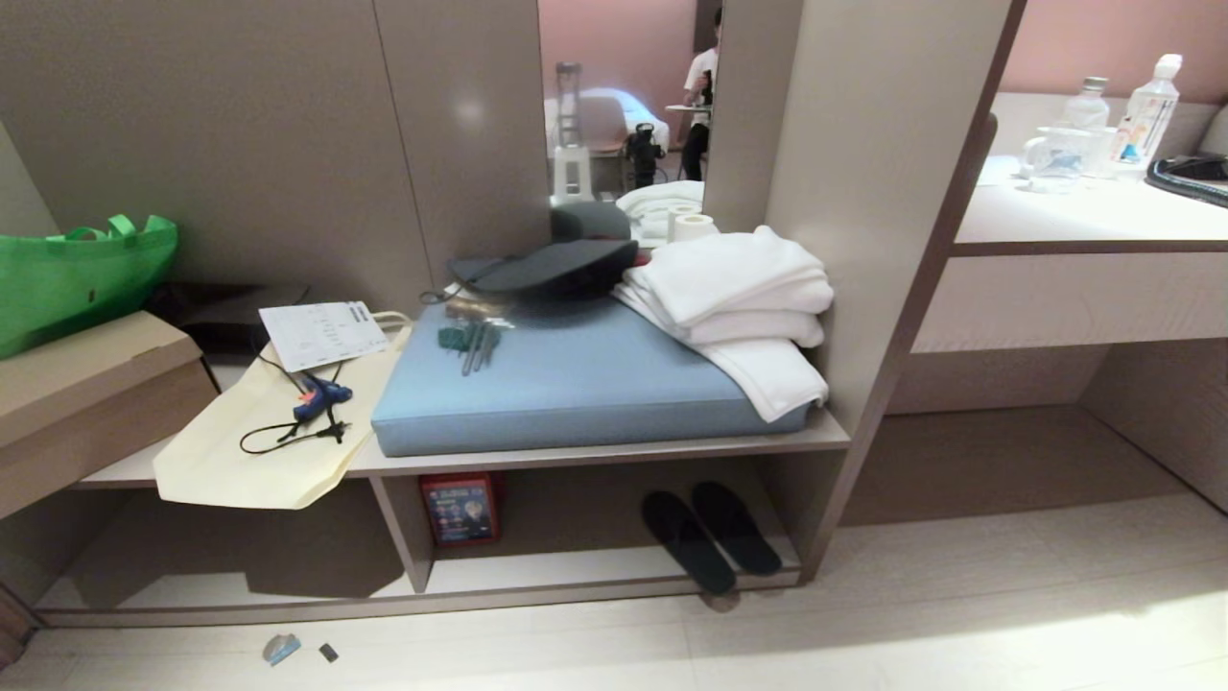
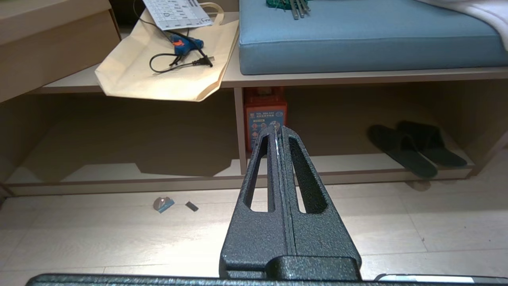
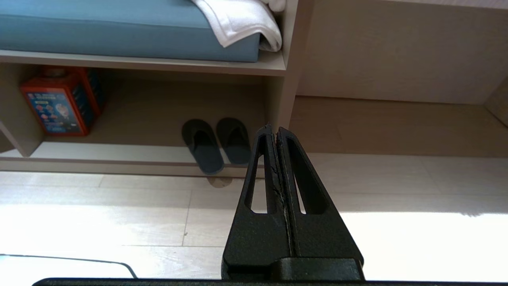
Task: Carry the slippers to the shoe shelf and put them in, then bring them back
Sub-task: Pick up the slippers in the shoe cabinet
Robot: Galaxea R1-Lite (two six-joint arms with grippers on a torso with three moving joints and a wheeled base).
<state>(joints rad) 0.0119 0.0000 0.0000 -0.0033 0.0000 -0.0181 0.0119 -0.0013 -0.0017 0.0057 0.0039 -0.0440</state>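
Observation:
The dark slate-grey slippers (image 1: 710, 537) (image 3: 216, 145) (image 2: 416, 149) lie side by side in the right compartment of the shoe shelf (image 1: 595, 576), heels at its front lip and one heel hanging slightly over it. An upright divider (image 1: 403, 533) splits the cubby. My left gripper (image 2: 276, 127) is shut and empty, held above the floor, short of the shelf, in line with the divider. Also shut and empty, my right gripper (image 3: 274, 128) hangs above the floor, apart from the slippers. Neither gripper appears in the head view.
A red box (image 1: 460, 509) stands in the cubby by the divider. On top lie a blue cushion (image 1: 576, 384), folded white towels (image 1: 739, 297), a dark cap (image 1: 556, 264), a cream bag (image 1: 278, 432) and a blue glue gun (image 1: 321, 395). Small scraps (image 1: 283, 649) lie on the floor.

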